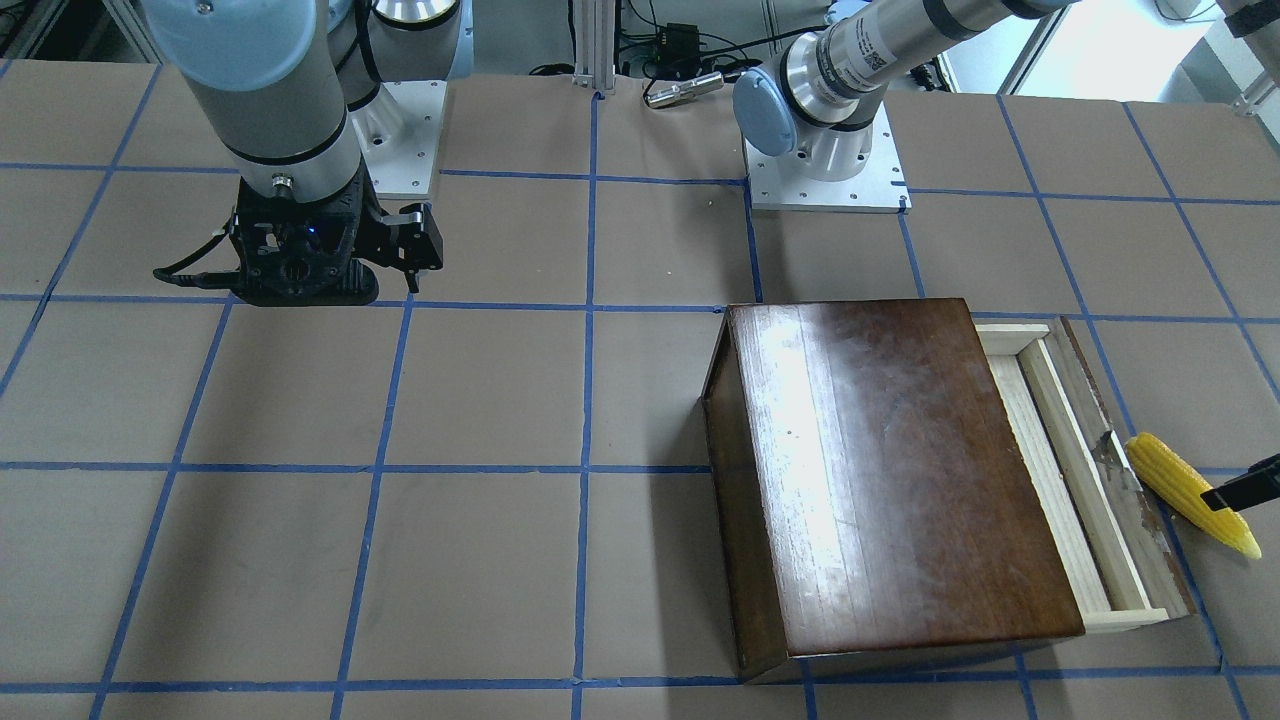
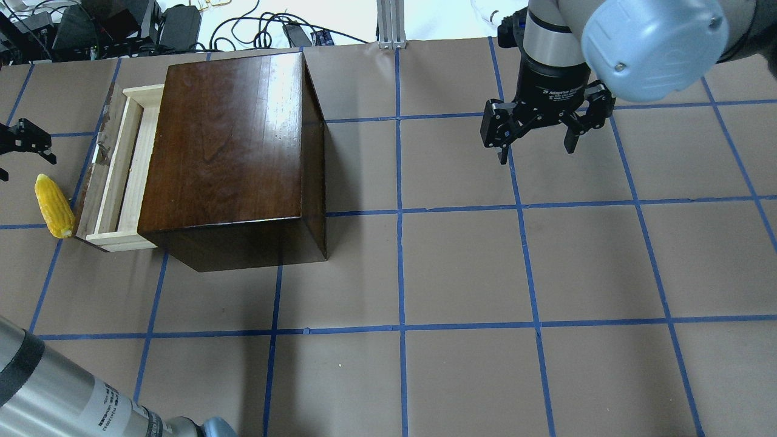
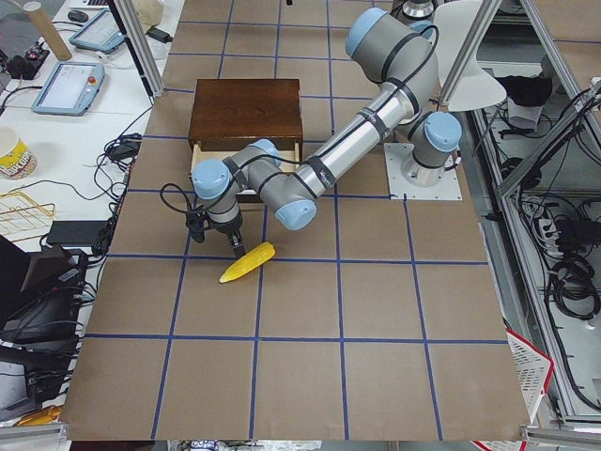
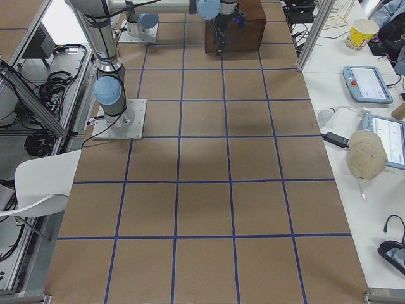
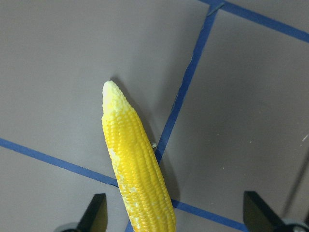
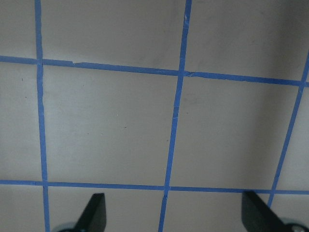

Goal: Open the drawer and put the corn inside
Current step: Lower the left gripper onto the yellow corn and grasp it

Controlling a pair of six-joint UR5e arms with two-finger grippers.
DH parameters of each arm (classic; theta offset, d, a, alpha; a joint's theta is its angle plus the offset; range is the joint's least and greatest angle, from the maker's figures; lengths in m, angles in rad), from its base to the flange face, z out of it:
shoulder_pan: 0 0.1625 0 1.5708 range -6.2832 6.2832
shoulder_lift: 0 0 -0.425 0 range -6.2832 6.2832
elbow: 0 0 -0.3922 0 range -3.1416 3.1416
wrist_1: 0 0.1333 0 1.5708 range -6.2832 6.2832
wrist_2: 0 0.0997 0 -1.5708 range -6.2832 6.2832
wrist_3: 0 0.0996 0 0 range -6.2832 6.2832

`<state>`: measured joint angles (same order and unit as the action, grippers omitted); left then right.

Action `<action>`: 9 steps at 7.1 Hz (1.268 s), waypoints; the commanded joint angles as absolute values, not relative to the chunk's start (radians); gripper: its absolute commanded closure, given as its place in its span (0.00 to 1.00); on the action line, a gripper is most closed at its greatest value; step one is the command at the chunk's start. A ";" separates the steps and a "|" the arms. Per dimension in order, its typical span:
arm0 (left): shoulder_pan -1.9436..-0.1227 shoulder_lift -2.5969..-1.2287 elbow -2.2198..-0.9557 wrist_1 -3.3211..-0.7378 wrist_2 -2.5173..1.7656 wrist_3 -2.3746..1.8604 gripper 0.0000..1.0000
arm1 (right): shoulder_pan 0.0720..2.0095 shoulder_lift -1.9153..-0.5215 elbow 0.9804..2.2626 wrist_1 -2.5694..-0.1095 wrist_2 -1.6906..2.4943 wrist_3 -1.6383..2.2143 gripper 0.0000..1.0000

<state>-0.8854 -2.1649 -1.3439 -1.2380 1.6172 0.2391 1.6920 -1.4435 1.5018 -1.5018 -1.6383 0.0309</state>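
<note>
The left gripper (image 5: 176, 215) hovers spread over the corn (image 5: 137, 164), which lies on the table (image 2: 461, 267) just beside the part-open drawer (image 2: 115, 164). The right gripper (image 2: 537, 149) is spread, empty. Centre your grasp: pinched off-centre, the tapered cob may squirt away.

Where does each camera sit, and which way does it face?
Front-facing: across the table, facing the robot; right arm view-left.
Overhead: behind the shoulders, looking forward; right gripper open.
Exterior left: left table end; left arm near.
Exterior right: opposite end; right arm nearer.
Left wrist: down on corn; left gripper fingertips.
Right wrist: down on table; fingertips.
Shared: front-facing and overhead show drawer, corn.
</note>
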 commanded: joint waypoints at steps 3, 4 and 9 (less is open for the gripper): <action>-0.885 -2.223 -1.373 -1.212 1.719 0.155 0.00 | 1.692 -1.443 1.502 -1.502 -1.638 0.031 0.00; -0.885 -2.236 -1.374 -1.209 1.718 0.147 0.00 | 1.692 -1.443 1.502 -1.502 -1.638 0.031 0.00; -0.885 -2.272 -1.368 -1.213 1.709 0.107 1.00 | 1.692 -1.443 1.502 -1.502 -1.638 0.031 0.00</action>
